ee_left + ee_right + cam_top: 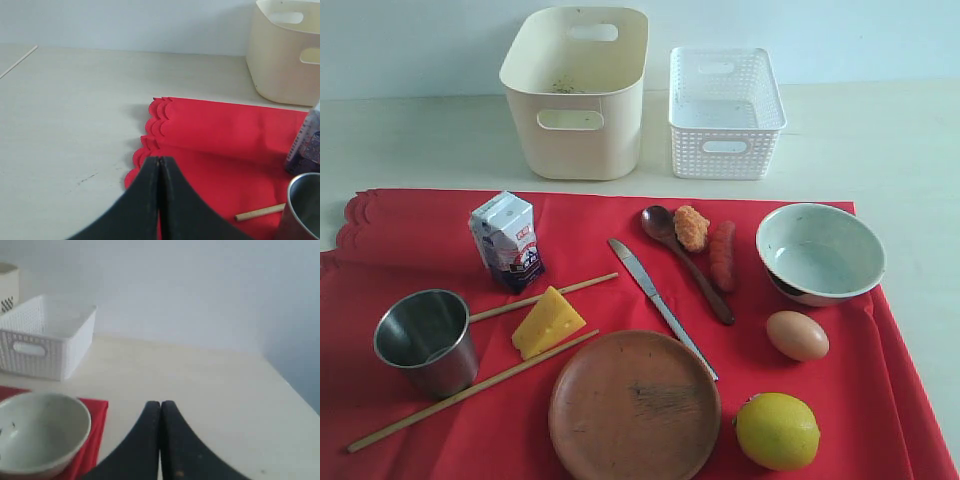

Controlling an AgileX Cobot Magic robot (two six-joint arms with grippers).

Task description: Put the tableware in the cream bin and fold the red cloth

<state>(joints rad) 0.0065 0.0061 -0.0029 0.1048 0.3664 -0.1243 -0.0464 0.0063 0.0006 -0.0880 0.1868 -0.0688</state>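
The red cloth (410,240) lies flat with its scalloped edge (150,125) at the left. On it rest the pale bowl (820,252), steel cup (426,340), brown plate (634,405), wooden spoon (685,260), knife (660,305) and two chopsticks (470,392). The cream bin (578,92) stands empty behind the cloth. My left gripper (159,160) is shut and empty above the cloth's scalloped edge, near the cup (305,205). My right gripper (160,404) is shut and empty over bare table beside the bowl (40,432). Neither gripper shows in the exterior view.
A white lattice basket (725,112) stands right of the cream bin. A milk carton (507,240), cheese wedge (548,321), fried piece (691,228), sausage (722,255), egg (797,335) and lemon (777,430) also lie on the cloth.
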